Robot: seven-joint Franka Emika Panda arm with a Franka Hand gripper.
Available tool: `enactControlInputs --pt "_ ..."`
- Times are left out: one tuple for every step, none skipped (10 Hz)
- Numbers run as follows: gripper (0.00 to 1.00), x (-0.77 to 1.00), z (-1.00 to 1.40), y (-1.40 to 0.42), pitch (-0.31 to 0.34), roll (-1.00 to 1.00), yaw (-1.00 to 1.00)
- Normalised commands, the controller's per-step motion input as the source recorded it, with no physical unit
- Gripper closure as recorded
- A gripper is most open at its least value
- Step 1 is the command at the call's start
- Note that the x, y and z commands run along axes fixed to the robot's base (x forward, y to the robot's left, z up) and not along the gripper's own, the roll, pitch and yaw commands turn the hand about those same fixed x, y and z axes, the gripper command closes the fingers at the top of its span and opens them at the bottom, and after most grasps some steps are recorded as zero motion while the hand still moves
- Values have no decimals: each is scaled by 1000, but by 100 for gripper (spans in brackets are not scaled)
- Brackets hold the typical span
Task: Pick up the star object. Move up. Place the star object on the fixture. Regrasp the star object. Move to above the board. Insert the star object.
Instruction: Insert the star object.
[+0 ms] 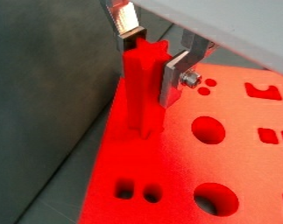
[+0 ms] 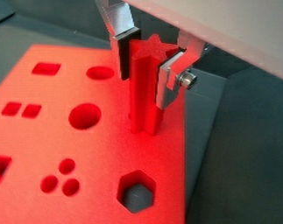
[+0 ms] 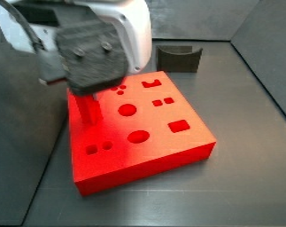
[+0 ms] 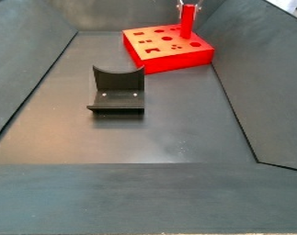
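Observation:
The star object [image 1: 141,87] [image 2: 147,83] is a tall bright red peg with a star-shaped end face, standing upright. Its lower end meets the board [image 1: 214,166] [image 2: 61,131] near the middle of one edge, where it seems to sit in a hole. My gripper [image 1: 150,61] [image 2: 150,66] is shut on the peg's upper part, with a silver finger pressed against each side. In the side views the gripper [image 3: 92,58] [image 4: 188,5] hangs over the board [image 3: 145,142] [image 4: 163,46], and the peg [image 3: 87,110] [image 4: 185,23] shows below it.
The dark fixture [image 3: 181,57] [image 4: 116,90] stands on the grey floor apart from the board, with nothing on it. Sloping dark walls [image 4: 40,73] enclose the work area. The board's other holes [image 2: 133,189] include circles, rectangles and a hexagon.

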Motion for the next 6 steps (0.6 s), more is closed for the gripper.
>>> enactControlInputs --pt "100 89 -903 0 0 126 566" --pt "100 131 -989 -26 -31 117 471" --pt "100 91 -974 -43 -86 81 394" --pt "100 157 -971 -20 -113 43 371" --pt "100 0 -183 17 -43 -36 0" --pt "100 0 0 0 0 0 0"
